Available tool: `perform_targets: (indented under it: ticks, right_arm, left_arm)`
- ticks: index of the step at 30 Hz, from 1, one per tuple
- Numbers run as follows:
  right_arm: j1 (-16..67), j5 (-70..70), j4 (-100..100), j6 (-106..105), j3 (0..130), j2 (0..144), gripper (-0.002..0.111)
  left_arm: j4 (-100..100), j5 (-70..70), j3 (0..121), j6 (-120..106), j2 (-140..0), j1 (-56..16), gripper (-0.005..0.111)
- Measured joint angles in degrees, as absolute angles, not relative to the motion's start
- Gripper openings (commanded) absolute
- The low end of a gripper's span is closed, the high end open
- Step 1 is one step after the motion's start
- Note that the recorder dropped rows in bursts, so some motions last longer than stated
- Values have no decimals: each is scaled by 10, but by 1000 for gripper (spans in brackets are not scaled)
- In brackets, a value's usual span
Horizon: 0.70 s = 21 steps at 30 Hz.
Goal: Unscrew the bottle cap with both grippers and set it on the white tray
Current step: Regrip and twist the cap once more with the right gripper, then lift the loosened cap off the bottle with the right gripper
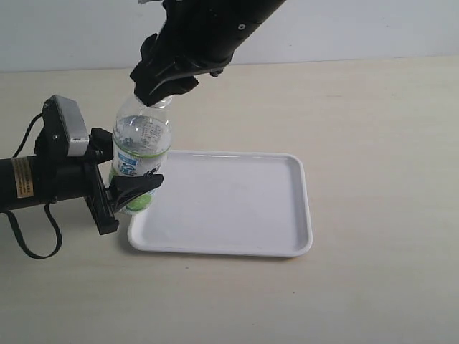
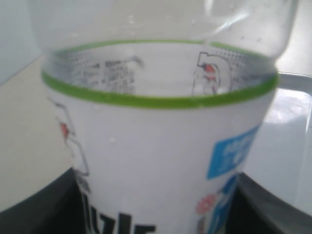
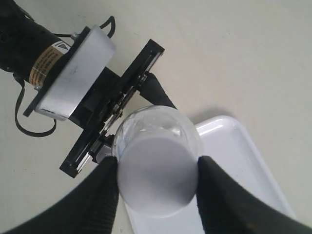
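The clear bottle (image 1: 140, 147) with its white, blue and green label is held upright in the air over the left end of the white tray (image 1: 237, 208). My left gripper (image 1: 122, 190) is shut on the bottle's labelled body (image 2: 161, 161), a black finger on each side. From above, my right gripper (image 1: 161, 86) is shut on the white bottle cap (image 3: 157, 175), which still sits on the bottle's neck. Its two black ribbed fingers (image 3: 105, 195) press the cap's sides. In the exterior view the right gripper hides the cap.
A pale beige tabletop (image 1: 373, 115) runs all round the tray (image 3: 234, 146). The left arm's grey block (image 1: 69, 125) and its black cable (image 1: 32, 236) lie to the left of the bottle. The right arm (image 1: 215, 29) reaches down from the top.
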<state>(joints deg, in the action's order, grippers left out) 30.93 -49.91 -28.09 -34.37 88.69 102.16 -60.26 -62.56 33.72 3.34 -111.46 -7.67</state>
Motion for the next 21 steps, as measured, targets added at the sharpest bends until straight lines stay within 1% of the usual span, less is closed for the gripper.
perform_targets:
  ticks: [7, 21]
  right_arm:
    - [309, -499, -284, -462, 887, 1022, 0]
    - [309, -499, -288, -926, 887, 1022, 0]
  left_arm:
    - [-601, -626, 337, 32, -1115, -77, 0]
    - [-601, -620, 337, 26, -1115, -77, 0]
